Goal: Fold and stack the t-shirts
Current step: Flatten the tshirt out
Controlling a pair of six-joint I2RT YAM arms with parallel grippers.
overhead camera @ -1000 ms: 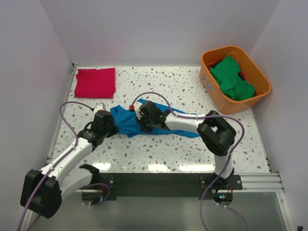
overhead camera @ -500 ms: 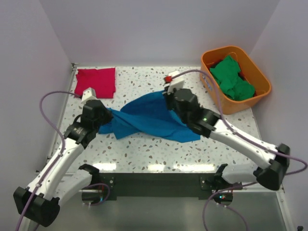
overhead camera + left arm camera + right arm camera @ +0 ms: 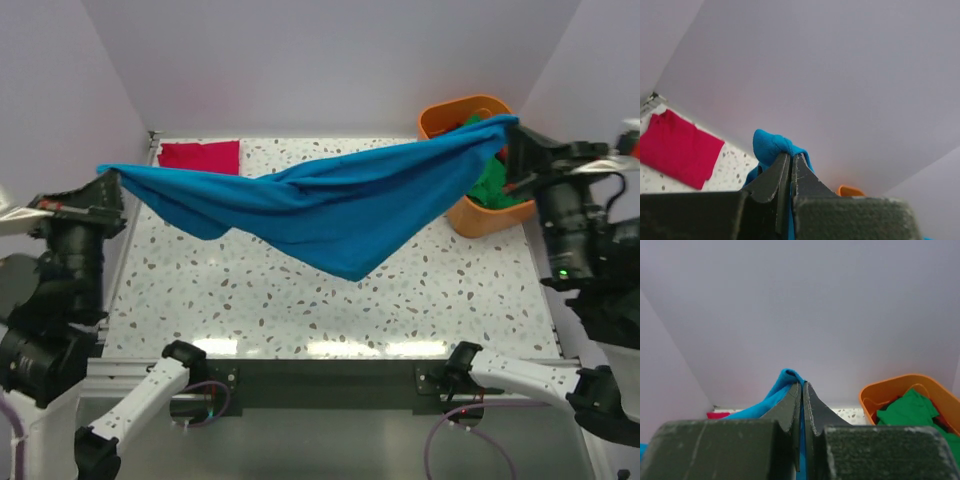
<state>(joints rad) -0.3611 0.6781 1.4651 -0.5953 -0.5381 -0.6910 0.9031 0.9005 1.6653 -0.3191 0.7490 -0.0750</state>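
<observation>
My left claw point(image 3: 108, 176) is pressed together on one end of the bright blue cotton t-shirt point(image 3: 330, 205), at the left edge of the top view. My right claw point(image 3: 512, 126) pinches the other end at the upper right. The shirt hangs between them as a long sagging band over the speckled white table point(image 3: 300, 310). Its lowest tip is near the middle of the frame, and I cannot tell if that tip touches the table.

The folded crimson red t-shirt point(image 3: 200, 156) lies flat in the upper left corner of the table, partly behind the blue cloth. The orange plastic bin point(image 3: 450, 110) stands at the upper right with the crumpled green t-shirts point(image 3: 490, 182) inside, and the blue shirt covers part of it.

Only the top view shows the whole span of cloth. My left wrist view shows a small blue bump above my closed fingertips, with the red shirt at the lower left. My right wrist view shows more of the green heap in the bin, at the lower right.
</observation>
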